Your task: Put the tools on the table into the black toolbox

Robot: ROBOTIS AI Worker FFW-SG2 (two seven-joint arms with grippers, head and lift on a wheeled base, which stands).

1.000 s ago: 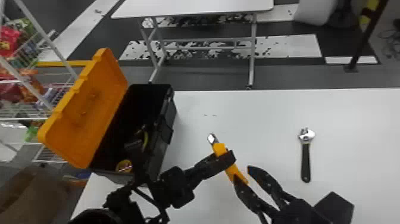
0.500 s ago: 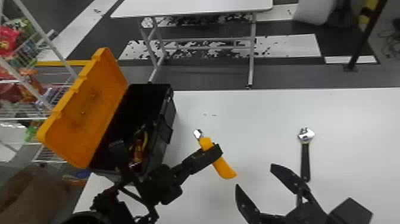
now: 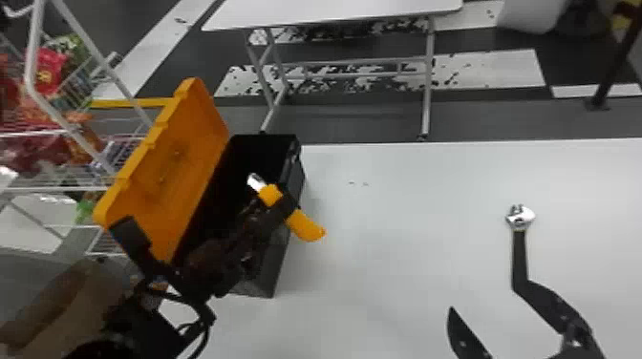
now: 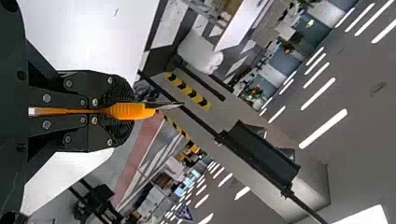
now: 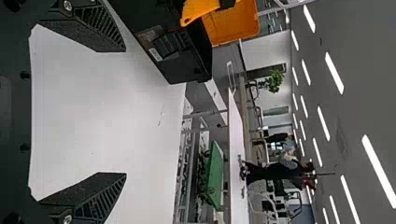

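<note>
The left gripper was grasping firmly the orange tool at right edge of black toolbox; right gripper was opened beside the wrench.

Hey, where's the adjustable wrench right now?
In the head view, the wrench lies on the white table, toward the robot's right, just beyond the right pincer, one finger of which overlaps the handle's near end there.
</note>
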